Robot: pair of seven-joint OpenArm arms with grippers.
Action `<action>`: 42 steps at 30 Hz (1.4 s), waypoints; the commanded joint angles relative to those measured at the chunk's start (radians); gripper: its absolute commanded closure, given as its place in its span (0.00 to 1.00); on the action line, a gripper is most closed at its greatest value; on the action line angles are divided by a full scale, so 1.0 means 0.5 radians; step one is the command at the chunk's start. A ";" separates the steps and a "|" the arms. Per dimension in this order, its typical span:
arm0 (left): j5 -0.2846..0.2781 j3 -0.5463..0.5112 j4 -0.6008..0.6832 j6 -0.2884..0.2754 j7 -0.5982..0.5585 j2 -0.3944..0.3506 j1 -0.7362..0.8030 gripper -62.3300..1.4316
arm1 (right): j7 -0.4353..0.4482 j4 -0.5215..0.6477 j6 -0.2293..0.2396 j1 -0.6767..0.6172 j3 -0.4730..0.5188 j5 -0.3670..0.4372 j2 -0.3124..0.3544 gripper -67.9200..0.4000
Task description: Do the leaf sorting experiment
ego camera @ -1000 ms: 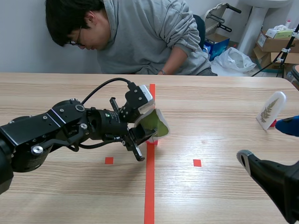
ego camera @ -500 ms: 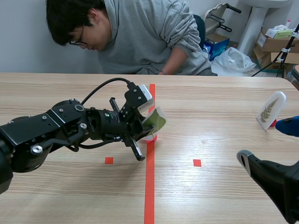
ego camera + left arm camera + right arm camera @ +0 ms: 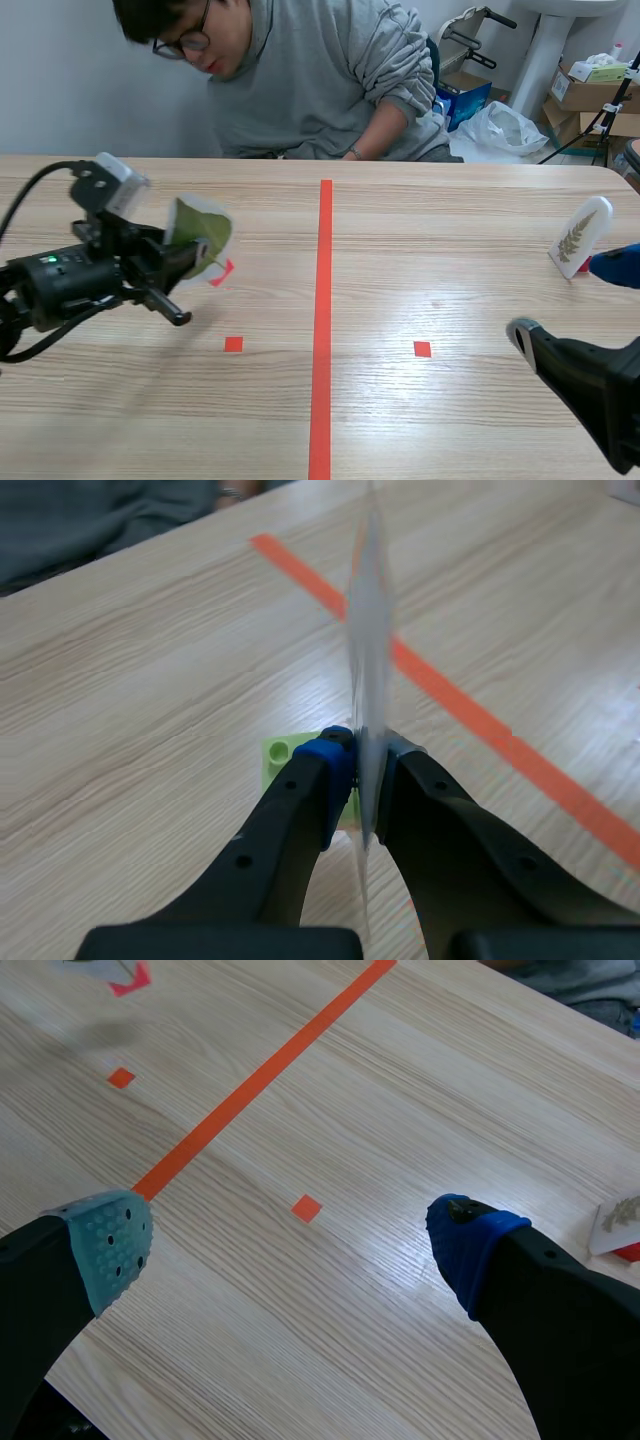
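Note:
My left gripper point(image 3: 188, 262) hangs over the table's left half, shut on a clear laminated card with a green leaf point(image 3: 200, 235); a small red foot point(image 3: 221, 272) shows at the card's lower edge. In the left wrist view the card point(image 3: 368, 650) stands edge-on between the fingers, with a small block point(image 3: 283, 752) at its base. A white card with a fern leaf point(image 3: 579, 236) stands upright at the far right, also seen beside my right finger point(image 3: 620, 1222). My right gripper point(image 3: 565, 300) hangs above the table at the right, open and holding nothing point(image 3: 290, 1245).
A person in a grey hoodie point(image 3: 320, 80) sits across the table, leaning over its far edge. An orange-red tape line point(image 3: 322, 320) runs down the table's middle, with small tape squares point(image 3: 422, 348) either side. Boxes and bags stand behind at the right.
My left arm has swung from the centre tape line out to the left, carrying the leaf card with it. The person has raised the head. The right arm has kept still.

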 commanded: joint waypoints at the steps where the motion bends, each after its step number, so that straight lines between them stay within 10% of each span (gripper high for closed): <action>1: -0.056 -0.101 -0.027 0.020 -0.035 0.017 -0.020 0.92 | 0.029 0.021 0.000 0.018 0.005 0.013 0.011 0.17; 17: 0.031 -0.484 -0.884 0.436 -0.090 0.011 -0.588 0.92 | -0.008 0.021 0.000 0.018 0.005 0.014 0.011 0.17; 25: 0.251 -0.482 -1.339 0.478 -0.114 0.018 -0.867 0.92 | -0.007 0.021 0.001 0.018 0.005 0.014 0.011 0.17; 42: 0.272 -0.483 -1.425 0.478 -0.162 0.021 -0.857 0.80 | -0.007 0.021 0.001 0.018 0.005 0.014 0.011 0.17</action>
